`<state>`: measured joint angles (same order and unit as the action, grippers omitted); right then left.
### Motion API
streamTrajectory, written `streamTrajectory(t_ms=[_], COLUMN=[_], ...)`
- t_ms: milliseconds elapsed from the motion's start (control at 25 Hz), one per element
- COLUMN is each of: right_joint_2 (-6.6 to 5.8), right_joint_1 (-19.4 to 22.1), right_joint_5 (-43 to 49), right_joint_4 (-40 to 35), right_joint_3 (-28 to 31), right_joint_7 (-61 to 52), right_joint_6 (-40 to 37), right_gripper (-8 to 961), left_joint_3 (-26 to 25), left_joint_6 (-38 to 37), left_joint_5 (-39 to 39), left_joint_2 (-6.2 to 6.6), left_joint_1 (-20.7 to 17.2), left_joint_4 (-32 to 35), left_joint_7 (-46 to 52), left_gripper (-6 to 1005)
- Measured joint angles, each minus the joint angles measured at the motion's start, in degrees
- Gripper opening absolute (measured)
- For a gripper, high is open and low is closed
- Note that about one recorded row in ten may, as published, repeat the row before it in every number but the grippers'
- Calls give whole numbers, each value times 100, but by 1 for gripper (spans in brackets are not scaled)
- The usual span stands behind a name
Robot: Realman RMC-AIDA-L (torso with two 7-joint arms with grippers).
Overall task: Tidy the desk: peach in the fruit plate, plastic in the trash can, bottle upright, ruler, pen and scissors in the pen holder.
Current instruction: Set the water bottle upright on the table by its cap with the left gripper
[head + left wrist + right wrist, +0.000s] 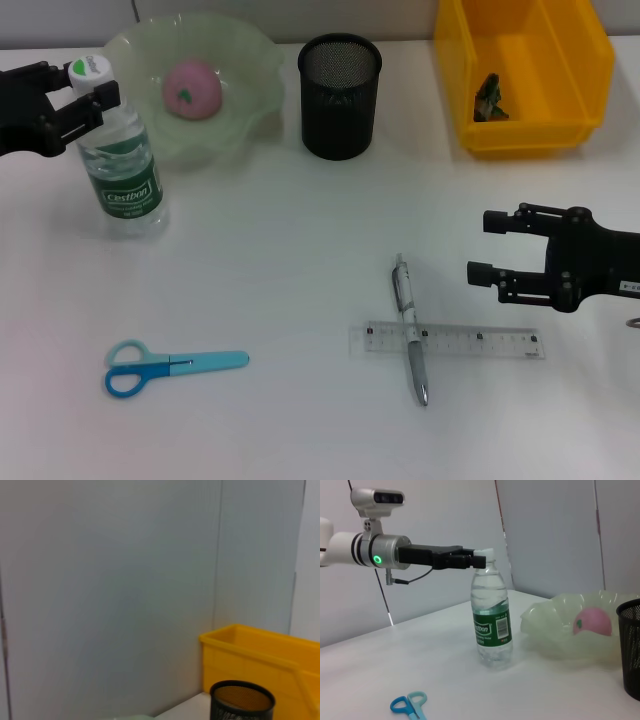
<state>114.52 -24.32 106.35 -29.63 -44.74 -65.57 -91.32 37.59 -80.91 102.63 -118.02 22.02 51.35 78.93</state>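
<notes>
1. The black left gripper (88, 92) sits at the cap of the clear plastic water bottle with a green label (122, 170); its fingers are closed around the white cap, seen clearly in the right wrist view (479, 560). The bottle stands upright on the white tabletop (280, 260).
2. The black right gripper (484, 247) hovers at the right side of the table with its two fingers spread apart, gripping nothing.
3. Just beside it lie a silver pen (410, 328) crossing on top of a clear plastic ruler (447, 341).
4. Blue-handled scissors (170, 365) lie flat near the front left, well apart from everything else.
5. Behind the bottle, a pale green wavy-edged fruit plate (250, 60) holds a pink peach (191, 88).
6. A black mesh pen holder (340, 96) stands beside the plate, upright.
7. A yellow plastic bin (580, 50) at the back right contains a small dark scrap (489, 97).
8. A grey panelled wall (125, 580) rises right behind the table's far edge.
9. Open tabletop lies across the middle, between the bottle and the pen.
</notes>
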Motion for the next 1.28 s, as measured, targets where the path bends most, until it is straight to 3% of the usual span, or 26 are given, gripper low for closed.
streamTrajectory(t_ms=[640, 1280], right_joint_2=[9, 9], right_joint_1=[-5, -6], right_joint_5=[0, 0], right_joint_4=[-8, -8], right_joint_3=[-71, -76], right_joint_7=[1, 1], right_joint_6=[1, 1], right_gripper=[739, 739], left_joint_3=[-24, -21], left_joint_6=[275, 344], left_joint_5=[-213, -357], left_joint_2=[-40, -39], left_joint_1=[2, 15], left_joint_4=[-326, -512], left_joint_7=[-204, -394], left_gripper=[441, 588])
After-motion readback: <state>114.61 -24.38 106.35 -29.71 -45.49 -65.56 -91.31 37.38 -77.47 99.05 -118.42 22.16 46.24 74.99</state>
